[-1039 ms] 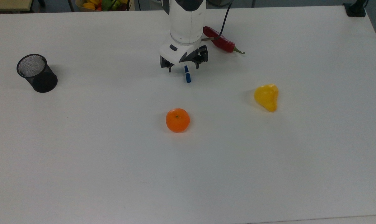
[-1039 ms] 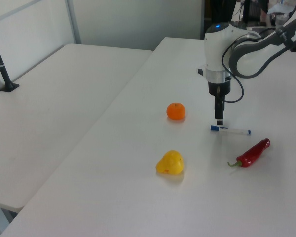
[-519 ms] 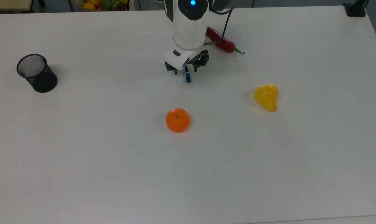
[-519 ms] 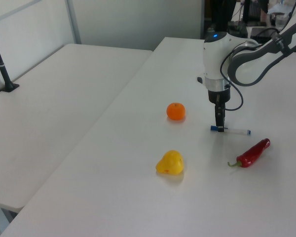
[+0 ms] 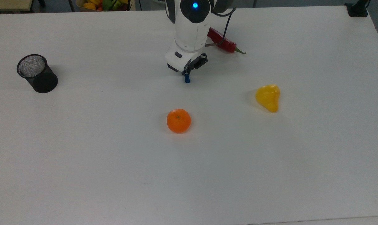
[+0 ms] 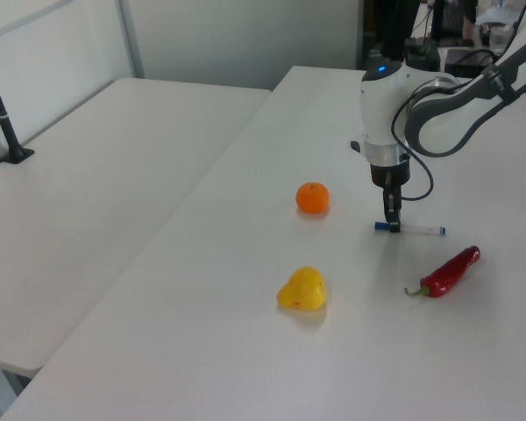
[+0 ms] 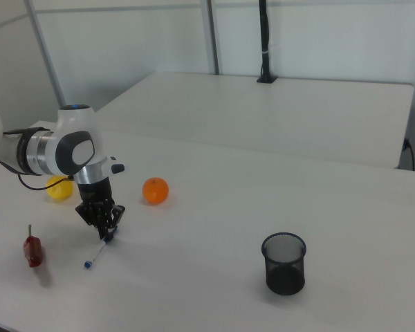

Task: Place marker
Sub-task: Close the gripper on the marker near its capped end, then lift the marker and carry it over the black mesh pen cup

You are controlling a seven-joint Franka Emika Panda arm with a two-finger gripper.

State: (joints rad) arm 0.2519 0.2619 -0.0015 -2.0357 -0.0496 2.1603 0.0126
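Closed since earlier, gripper (image 5: 186, 71) hides marker's (image 5: 187, 78) middle.

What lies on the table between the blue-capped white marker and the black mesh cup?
Nothing: in the top view, bare white table runs from the slim white blue-capped marker to the black mesh cup.

White table (image 5: 114, 175), wide and plain. Lying flat on it: marker (image 6: 418, 231), blue cap toward orange (image 5: 178, 120); red chili (image 5: 222, 42) just beyond marker; yellow pear-shaped fruit (image 5: 268, 97) well apart toward the top view's right. Standing near the top view's left edge: black mesh cup (image 5: 36, 73).
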